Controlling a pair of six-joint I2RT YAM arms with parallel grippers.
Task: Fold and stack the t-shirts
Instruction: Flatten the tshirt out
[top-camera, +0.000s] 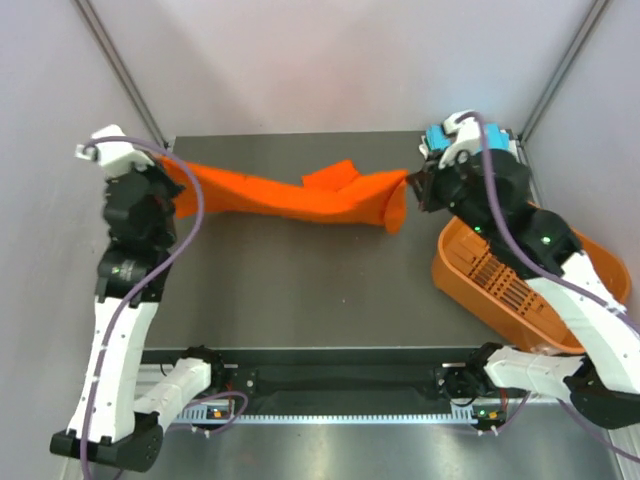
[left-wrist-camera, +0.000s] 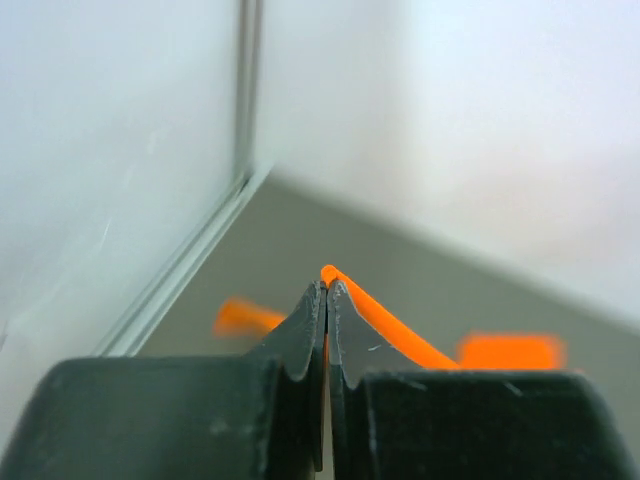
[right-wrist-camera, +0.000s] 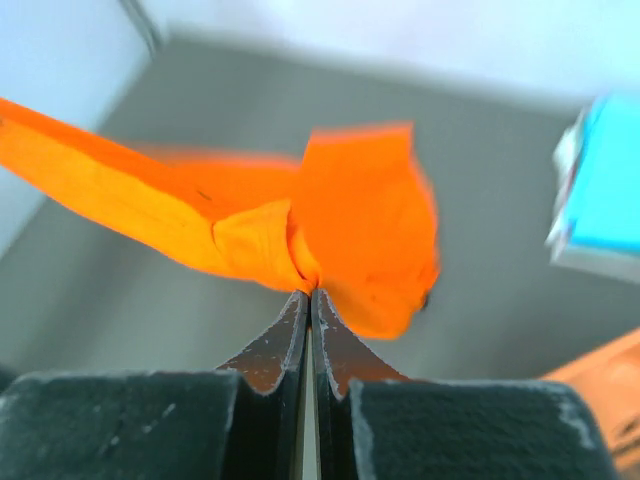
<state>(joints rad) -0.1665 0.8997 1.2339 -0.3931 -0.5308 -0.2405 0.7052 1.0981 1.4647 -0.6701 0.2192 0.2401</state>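
The bright orange t-shirt (top-camera: 300, 198) hangs stretched between my two grippers above the back of the table. My left gripper (top-camera: 168, 168) is shut on its left end; in the left wrist view (left-wrist-camera: 327, 285) a thin orange edge (left-wrist-camera: 390, 318) sticks out past the closed tips. My right gripper (top-camera: 415, 183) is shut on its right end; in the right wrist view (right-wrist-camera: 308, 293) the cloth (right-wrist-camera: 360, 230) bunches at the tips and a flap hangs down. The turquoise folded t-shirt (top-camera: 437, 136) lies at the back right corner, mostly behind my right arm, and shows in the right wrist view (right-wrist-camera: 610, 190).
An orange slotted plastic basket (top-camera: 500, 285) sits tilted at the table's right edge under my right arm. Grey walls and metal frame posts (top-camera: 120, 70) close in the back and sides. The dark table top (top-camera: 300, 290) lies below the shirt.
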